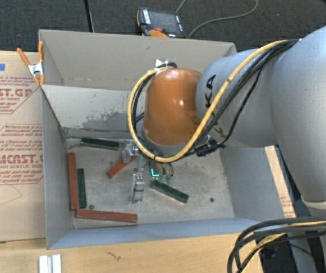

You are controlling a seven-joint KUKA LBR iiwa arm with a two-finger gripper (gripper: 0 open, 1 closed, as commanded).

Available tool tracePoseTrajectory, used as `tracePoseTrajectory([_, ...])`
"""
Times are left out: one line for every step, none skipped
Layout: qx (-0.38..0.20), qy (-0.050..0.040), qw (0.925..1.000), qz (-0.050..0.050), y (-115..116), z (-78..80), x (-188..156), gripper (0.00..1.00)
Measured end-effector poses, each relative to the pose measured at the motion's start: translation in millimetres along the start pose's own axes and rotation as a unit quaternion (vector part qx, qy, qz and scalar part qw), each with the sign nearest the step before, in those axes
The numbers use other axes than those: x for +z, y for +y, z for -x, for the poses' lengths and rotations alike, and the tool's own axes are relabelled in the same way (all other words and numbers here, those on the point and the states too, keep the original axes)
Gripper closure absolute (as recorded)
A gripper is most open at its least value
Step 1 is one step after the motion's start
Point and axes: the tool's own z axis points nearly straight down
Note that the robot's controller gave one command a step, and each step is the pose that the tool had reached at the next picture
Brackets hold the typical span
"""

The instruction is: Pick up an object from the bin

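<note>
My gripper [136, 194] hangs below the orange cover over the middle of the bin floor, its metal tip close to the floor. A short orange-red stick [117, 168] lies slanted just left of it. A dark green stick [172, 192] lies slanted just right of it, its upper end just clear of the gripper body. I see nothing held in the gripper.
Another dark green stick [100, 143] lies along the back wall. By the left wall a red-brown stick [71, 181] and a dark green stick [81, 187] lie side by side. A red-brown stick [106, 215] lies along the front wall. The arm covers the bin's right side.
</note>
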Motion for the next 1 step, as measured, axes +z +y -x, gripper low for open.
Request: tracePoseTrajectory([-0.014,-0.0036,0.9999,0.000,12.9,69.2,67.8,0.00])
